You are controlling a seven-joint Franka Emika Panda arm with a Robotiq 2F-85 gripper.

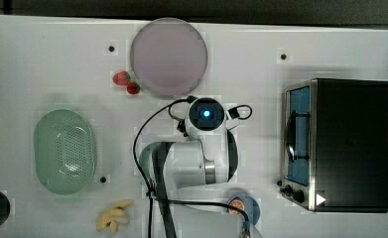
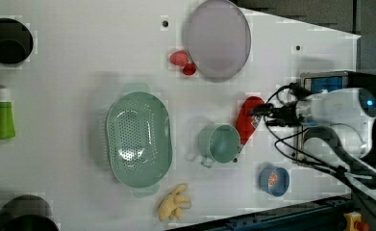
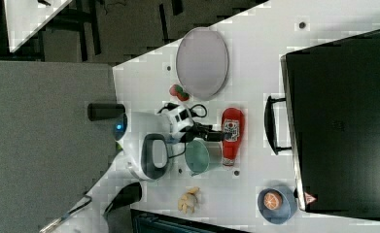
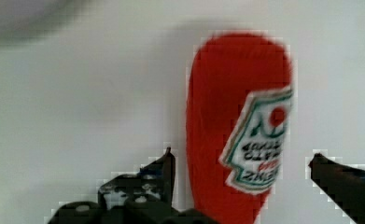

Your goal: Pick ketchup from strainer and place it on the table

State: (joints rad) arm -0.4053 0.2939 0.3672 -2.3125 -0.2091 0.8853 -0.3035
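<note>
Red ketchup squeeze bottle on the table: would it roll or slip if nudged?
The slim red ketchup squeeze bottle lies on its side on the white table, so probably rolls sideways. Its rounded plastic looks smooth, likely slippery. The open gripper straddles it.

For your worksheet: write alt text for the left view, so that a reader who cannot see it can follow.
A red ketchup bottle lies on a white table beside a green cup, with the robot's gripper at it, jaws open. An empty pale green strainer sits further to the left view's left.
</note>
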